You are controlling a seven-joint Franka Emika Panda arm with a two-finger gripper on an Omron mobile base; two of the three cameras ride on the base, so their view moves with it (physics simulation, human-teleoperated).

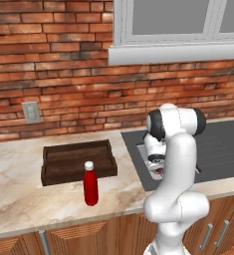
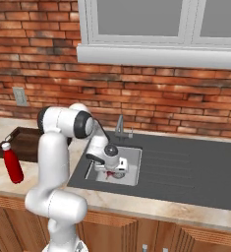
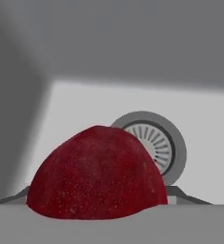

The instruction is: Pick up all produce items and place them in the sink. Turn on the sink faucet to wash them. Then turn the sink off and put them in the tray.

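A: Status on the gripper (image 2: 108,173)?

B: It's down inside the small rectangular light-grey sink basin (image 2: 131,158), set in the dark grey ribbed surround (image 2: 186,167). The white arm bends over the counter edge and reaches into it.

A: Holding anything?

B: Yes. The small dark-red rounded speckled fruit (image 3: 98,174) sits right between the finger tips in the hand view, big and close. In the right base view a dark-red spot (image 2: 107,173) shows under the hand, low in the basin. The jaws are closed onto it at about the fruit's width.

A: Touching the basin floor?

B: Can't tell. The hand view shows the round metal drain (image 3: 156,143) just behind the fruit, with light basin floor around it.

A: Faucet?

B: The thin grey metal tap with angled spout (image 2: 121,129) stands at the back edge of the basin, apart from the hand. No water visible.

A: Rest of the counter?

B: The dark brown wooden rectangular tray with low sides (image 1: 77,160) sits on the marble countertop (image 1: 19,184), left of the sink. The tall red bottle with white cap (image 1: 90,183) stands upright just in front of the tray.
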